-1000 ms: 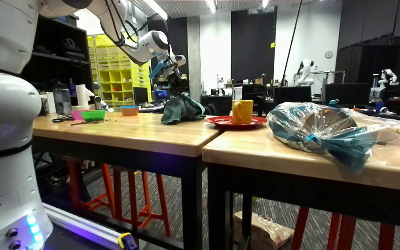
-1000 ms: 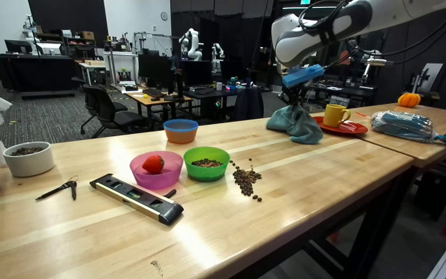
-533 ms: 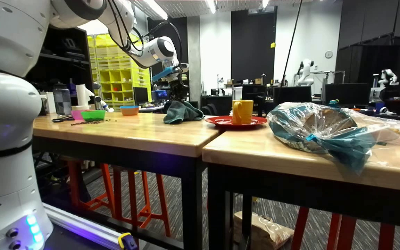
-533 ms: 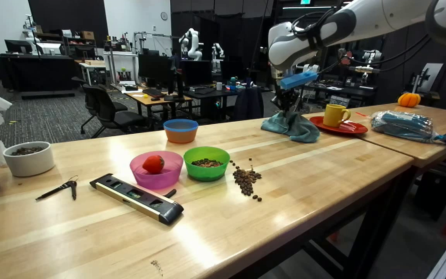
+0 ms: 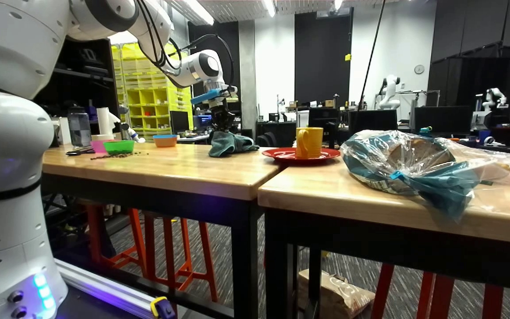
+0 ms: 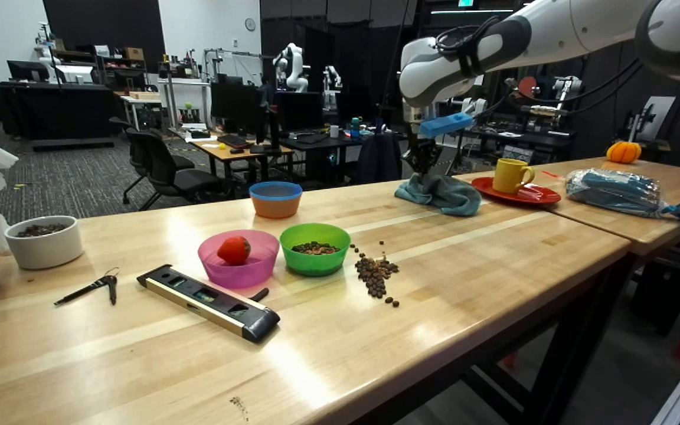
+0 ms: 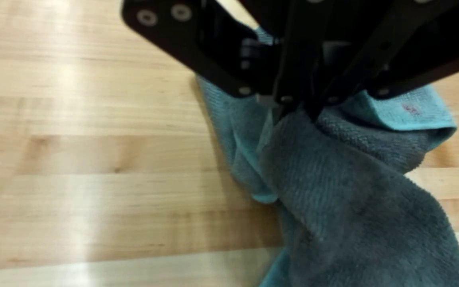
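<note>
In an exterior view, the black tool points down and touches a crumpled blue-green cloth on the wooden counter. Near the cloth is 1 red plate with 1 yellow mug standing on it. Farther off are 3 more things — an orange bowl, a pink bowl holding a red fruit, and a green bowl. Brown beans lie beside the green bowl.

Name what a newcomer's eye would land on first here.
Likely the end effector, shut on a crumpled teal cloth that rests on the wooden table. Near the cloth, a yellow mug stands on a red plate, visible in both exterior views. Then a loose pile of dark beans on the tabletop, beside a green bowl.
</note>
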Available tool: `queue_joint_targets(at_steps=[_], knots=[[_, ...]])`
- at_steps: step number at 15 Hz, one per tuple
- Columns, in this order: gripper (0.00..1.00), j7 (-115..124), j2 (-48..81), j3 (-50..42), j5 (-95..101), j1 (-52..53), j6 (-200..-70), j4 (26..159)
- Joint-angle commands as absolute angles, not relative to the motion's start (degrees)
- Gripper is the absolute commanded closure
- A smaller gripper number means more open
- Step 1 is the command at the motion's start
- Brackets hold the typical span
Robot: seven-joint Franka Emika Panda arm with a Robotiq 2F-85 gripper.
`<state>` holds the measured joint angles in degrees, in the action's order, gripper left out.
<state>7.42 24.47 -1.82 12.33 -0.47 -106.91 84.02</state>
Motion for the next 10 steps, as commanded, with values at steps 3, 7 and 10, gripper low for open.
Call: queue_joint_targets(at_steps=[3, 7, 10], knots=[[0.98, 6.5, 24.74, 0.09, 7.85, 1.34, -107.1, 85.13], [0.98, 7.36, 24.93, 1.49, 4.78, 2.93, -108.14, 87.57], [0.98, 7.55, 24.27, 2.26, 3.51, 4.17, -109.25, 89.86]])
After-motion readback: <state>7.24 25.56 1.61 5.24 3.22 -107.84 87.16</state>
